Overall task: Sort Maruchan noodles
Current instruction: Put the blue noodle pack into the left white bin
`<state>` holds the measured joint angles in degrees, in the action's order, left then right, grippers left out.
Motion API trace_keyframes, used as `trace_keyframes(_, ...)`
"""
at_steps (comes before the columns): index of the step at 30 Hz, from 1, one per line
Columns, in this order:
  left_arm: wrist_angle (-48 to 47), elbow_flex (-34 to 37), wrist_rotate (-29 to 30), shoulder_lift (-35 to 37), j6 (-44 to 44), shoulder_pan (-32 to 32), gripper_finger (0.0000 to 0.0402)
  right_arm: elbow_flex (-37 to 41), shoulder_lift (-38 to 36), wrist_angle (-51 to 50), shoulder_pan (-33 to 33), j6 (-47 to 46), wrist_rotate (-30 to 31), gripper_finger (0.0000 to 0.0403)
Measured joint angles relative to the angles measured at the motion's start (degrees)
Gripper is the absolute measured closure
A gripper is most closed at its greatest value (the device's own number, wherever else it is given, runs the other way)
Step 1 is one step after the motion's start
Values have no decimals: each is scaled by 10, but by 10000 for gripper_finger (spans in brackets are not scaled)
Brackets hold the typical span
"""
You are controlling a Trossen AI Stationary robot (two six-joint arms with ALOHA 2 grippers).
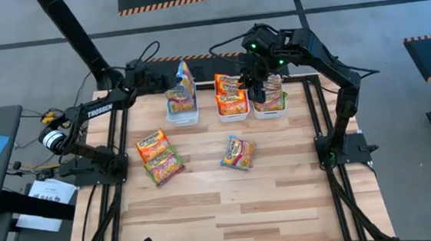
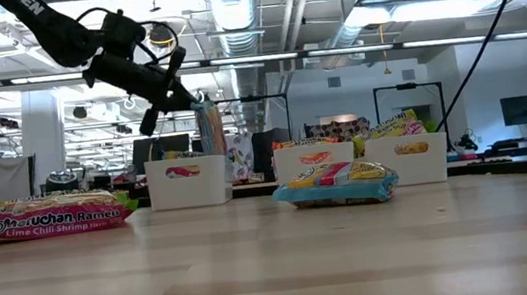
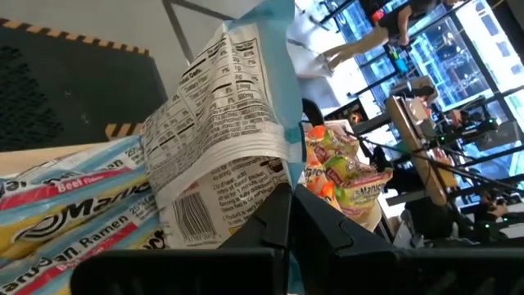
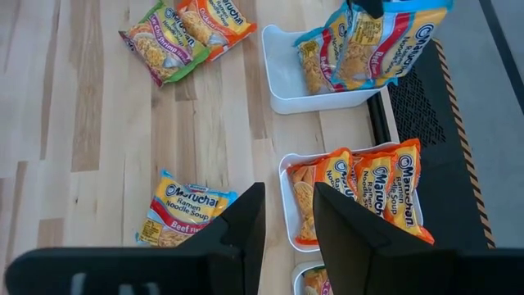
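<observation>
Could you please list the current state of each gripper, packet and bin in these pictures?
Left gripper: shut on blue packet, held upright over the left bin.
Right gripper: open, empty, above the right bin.
Middle bin: holds orange packets standing on edge.
Right bin: holds green packets.
Loose blue packet: flat on table.
Orange and green pair: flat on table, overlapping.

The wooden tabletop (image 1: 207,206) carries three white bins (image 1: 182,117) along its far edge. Loose Maruchan noodles (image 1: 238,152) lie mid-table, more (image 1: 158,156) toward the left edge.
</observation>
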<state>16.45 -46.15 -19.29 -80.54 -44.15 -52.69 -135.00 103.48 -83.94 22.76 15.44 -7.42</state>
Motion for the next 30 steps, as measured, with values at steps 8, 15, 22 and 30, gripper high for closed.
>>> trace_keyframes(8,-21,1,-16,5,11,-15,402,0,0,0,0,0,0,274)
trace_keyframes(15,-57,2,-57,4,47,-38,398,0,0,0,0,0,0,274)
trace_keyframes(22,-86,2,-113,4,71,-41,358,0,0,0,0,0,0,274)
trace_keyframes(30,-129,2,-143,4,66,-61,304,0,0,0,0,0,0,274)
